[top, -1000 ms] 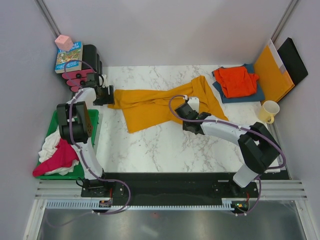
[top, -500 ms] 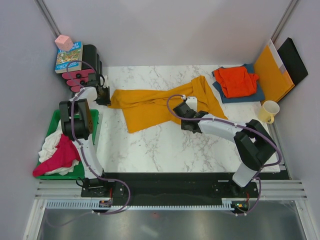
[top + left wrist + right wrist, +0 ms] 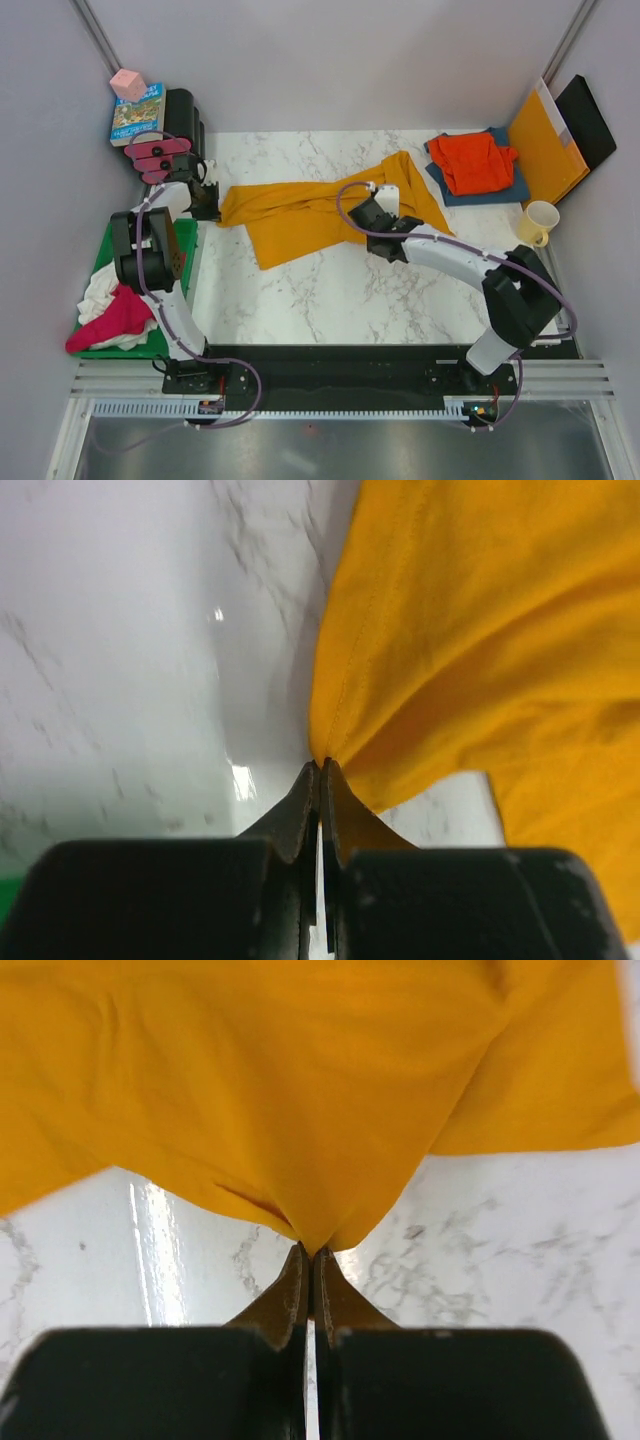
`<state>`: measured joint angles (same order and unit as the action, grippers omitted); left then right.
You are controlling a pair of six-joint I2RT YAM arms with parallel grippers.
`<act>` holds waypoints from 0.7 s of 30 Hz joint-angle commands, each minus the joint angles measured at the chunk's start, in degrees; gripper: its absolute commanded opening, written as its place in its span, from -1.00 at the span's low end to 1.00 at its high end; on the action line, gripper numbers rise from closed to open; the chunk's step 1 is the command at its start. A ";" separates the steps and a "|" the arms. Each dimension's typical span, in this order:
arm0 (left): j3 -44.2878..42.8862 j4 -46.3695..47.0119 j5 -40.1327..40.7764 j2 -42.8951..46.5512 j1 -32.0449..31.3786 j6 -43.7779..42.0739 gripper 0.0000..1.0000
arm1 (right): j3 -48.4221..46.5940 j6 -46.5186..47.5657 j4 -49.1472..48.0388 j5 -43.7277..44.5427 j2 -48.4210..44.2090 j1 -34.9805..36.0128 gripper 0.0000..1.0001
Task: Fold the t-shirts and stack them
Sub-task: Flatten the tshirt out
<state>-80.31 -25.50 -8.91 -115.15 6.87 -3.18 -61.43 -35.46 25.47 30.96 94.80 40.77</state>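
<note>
The large mustard-yellow cloth t-shirt [image 3: 300,210] lies stretched and bunched across the far half of the white marble table [image 3: 330,290]; its folds hide which part is sleeve and which is hem, and both my wrist views cut it off at the frame edges. My left gripper [image 3: 320,770] is pressed together on the shirt's left end, a small peak of cloth nipped between the tips, at the table's left edge; my right gripper [image 3: 308,1252] is clamped on the shirt's near edge, right of the middle, and the fabric puckers down into the closed tips; how much cloth sits inside either pinch is hidden.

At the far right corner a red-orange t-shirt [image 3: 472,162] lies on a dark blue t-shirt [image 3: 500,190], covering most of it; an orange-yellow paper folder [image 3: 545,145] lies just beside them, and a cream mug [image 3: 540,222] stands near.

Left of the table a green tray [image 3: 145,349] holds a crumpled white t-shirt [image 3: 100,290] with a magenta t-shirt [image 3: 120,315] draped over it; my left arm covers part of the tray.
</note>
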 commanded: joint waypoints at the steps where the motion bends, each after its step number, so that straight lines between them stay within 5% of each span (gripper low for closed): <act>1: 4.11 -2.45 -6.29 19.67 1.30 -1.04 -0.96 | -12.64 8.44 5.79 12.09 -11.73 -0.43 -1.00; 10: -14.75 -17.38 -16.84 39.81 5.95 1.51 -0.97 | -40.42 23.06 13.63 20.71 -20.27 -2.54 -1.00; 16: -27.15 -25.99 -17.20 46.59 6.66 0.81 -0.97 | -48.95 27.11 15.83 21.69 -25.45 -2.45 -1.00; 21: -38.05 -31.88 -16.93 49.76 6.75 -0.16 -0.97 | -64.77 28.25 19.88 19.40 -25.28 -2.45 -1.00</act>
<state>-111.24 -50.15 -25.02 -67.16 13.06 -2.85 -117.25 -10.57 42.44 49.87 69.73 38.39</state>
